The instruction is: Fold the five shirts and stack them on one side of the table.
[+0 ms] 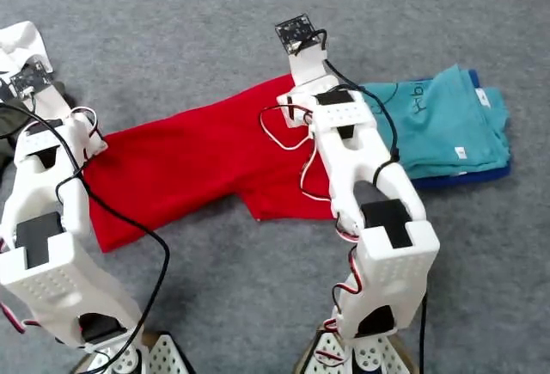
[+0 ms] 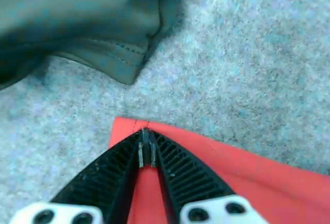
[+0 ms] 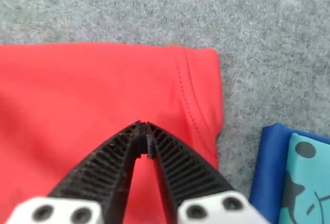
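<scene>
Red shirt (image 1: 198,163) spans left to centre of frame: closed left gripper (image 2: 146,149) at one end, closed right gripper (image 3: 143,139) at the other.

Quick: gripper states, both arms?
Left gripper: closed at a corner of the red short-sleeved shirt; grip on cloth unclear.
Right gripper: closed over the same shirt; grip unclear.

A red shirt (image 1: 198,163) lies spread flat and slantwise across the middle of the table (image 1: 172,39). At the right, 2 folded shirts are stacked, a teal shirt (image 1: 438,125) on a blue shirt (image 1: 481,174). A crumpled olive-grey shirt (image 2: 77,23) lies near the red shirt's corner.
</scene>
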Controlling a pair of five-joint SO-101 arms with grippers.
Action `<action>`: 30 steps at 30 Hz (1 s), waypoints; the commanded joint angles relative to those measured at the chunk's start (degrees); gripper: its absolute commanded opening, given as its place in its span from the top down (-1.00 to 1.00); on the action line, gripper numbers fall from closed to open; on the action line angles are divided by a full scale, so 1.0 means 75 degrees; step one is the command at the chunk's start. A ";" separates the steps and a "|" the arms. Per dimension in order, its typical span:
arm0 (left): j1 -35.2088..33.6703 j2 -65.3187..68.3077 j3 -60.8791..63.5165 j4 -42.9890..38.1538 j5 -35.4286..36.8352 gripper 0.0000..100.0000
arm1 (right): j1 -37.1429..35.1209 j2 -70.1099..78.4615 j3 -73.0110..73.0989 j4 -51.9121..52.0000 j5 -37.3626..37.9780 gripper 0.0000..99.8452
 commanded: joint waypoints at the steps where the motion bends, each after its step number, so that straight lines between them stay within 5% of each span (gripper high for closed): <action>1: -0.0105 -0.0053 -0.0352 0.0059 0.0023 0.96 | 0.0111 -0.0076 -0.0358 0.0035 0.0105 0.99; 10: -0.0152 -0.0111 -0.0352 0.0012 0.0105 0.96 | 0.0182 -0.0100 -0.0358 0.0070 0.0105 0.99; 15: -0.0832 -0.0381 -0.0551 -0.0012 0.1043 0.96 | 0.0381 -0.0111 -0.0393 0.0070 0.0047 0.99; 30: -0.0586 -0.0205 -0.0527 -0.0094 0.0539 0.96 | 0.0791 -0.0100 -0.0592 -0.0141 0.0035 0.99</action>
